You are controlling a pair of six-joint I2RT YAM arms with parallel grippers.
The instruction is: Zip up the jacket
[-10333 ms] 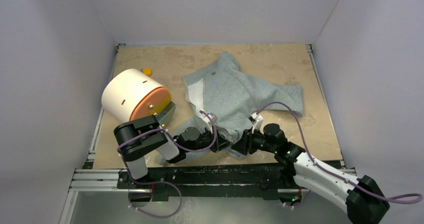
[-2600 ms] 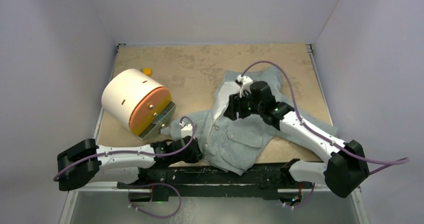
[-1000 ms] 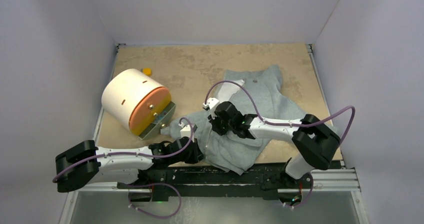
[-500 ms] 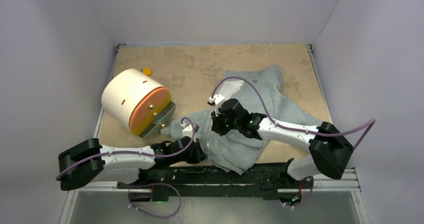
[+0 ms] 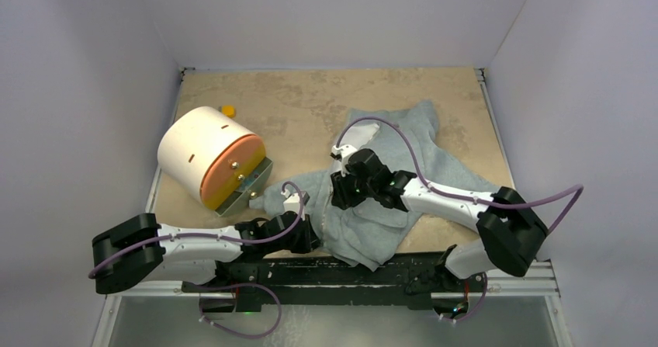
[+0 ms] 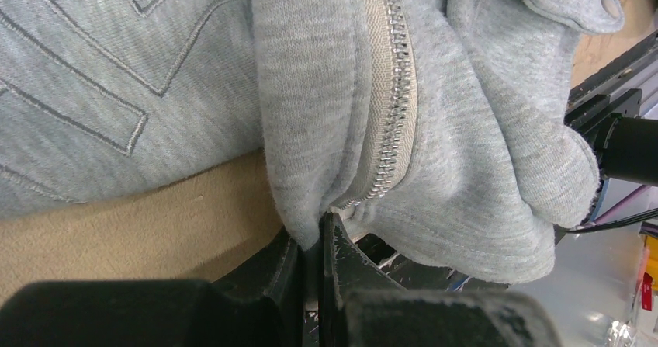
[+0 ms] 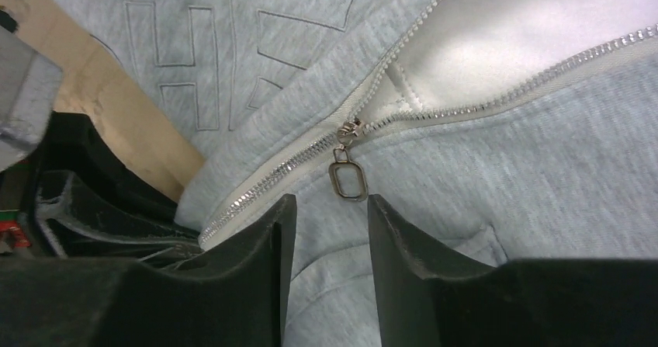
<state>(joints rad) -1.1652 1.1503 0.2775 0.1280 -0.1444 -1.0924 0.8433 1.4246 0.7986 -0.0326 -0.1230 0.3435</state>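
Observation:
The light grey jacket [image 5: 392, 168] lies front up on the tan table, hem toward the near edge. My left gripper [image 5: 309, 234] is shut on the jacket's bottom hem [image 6: 306, 223] beside the zipper's lower end [image 6: 396, 130]. My right gripper [image 5: 339, 196] is open and hovers just above the zipper slider and its metal pull ring [image 7: 349, 180], which sits a short way up from the hem. Above the slider the zipper [image 7: 496, 91] is parted, showing white lining [image 7: 528, 29]. The right fingertips [image 7: 283, 215] are just short of the ring and do not touch it.
A white cylinder with an orange end [image 5: 208, 157] lies at the left of the table, with a small yellow object [image 5: 228, 110] behind it. The black rail [image 5: 349, 273] runs along the near edge under the hem. Purple cables loop over both arms.
My right gripper moved away from the jacket's hem toward the far side over the last seconds and has shifted slightly right in the last half second. The left gripper has kept its hold.

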